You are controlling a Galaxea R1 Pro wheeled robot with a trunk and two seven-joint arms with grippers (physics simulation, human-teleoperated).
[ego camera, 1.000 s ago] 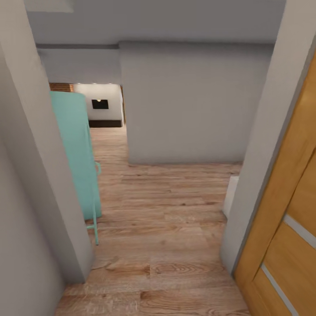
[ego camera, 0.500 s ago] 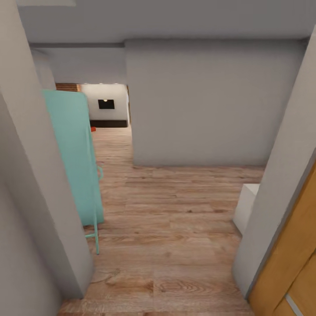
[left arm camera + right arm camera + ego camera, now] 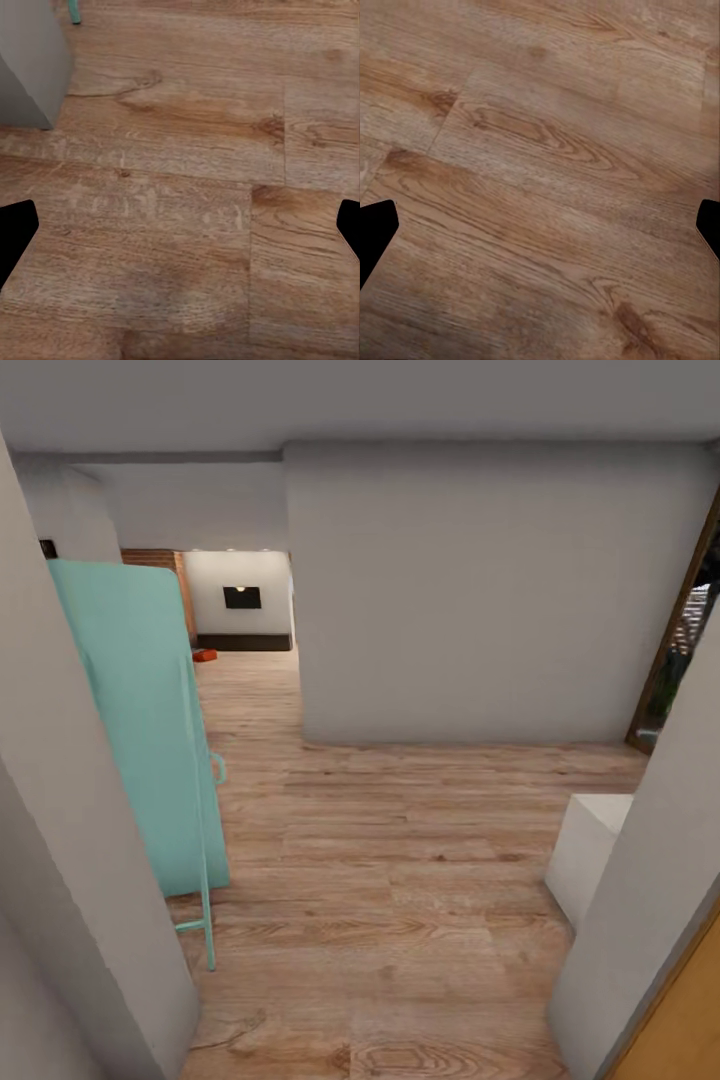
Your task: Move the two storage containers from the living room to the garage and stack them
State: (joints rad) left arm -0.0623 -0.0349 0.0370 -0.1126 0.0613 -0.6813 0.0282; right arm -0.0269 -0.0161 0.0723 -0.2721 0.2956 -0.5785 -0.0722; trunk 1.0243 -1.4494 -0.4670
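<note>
Container: a small red-orange container (image 3: 205, 655) lies on the wood floor (image 3: 400, 860) far down the hallway, past the teal panel (image 3: 140, 730).
Left gripper (image 3: 180, 229): spread wide, empty, above planks.
Right gripper (image 3: 540, 229): spread wide, empty.

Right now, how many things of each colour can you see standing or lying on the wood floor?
Teal: 1, the tall teal panel on thin legs.
White: 1, the white block low at the right.
Red-orange: 1, a small red-orange thing far down the hall, too small to name.
Total: 3.
</note>
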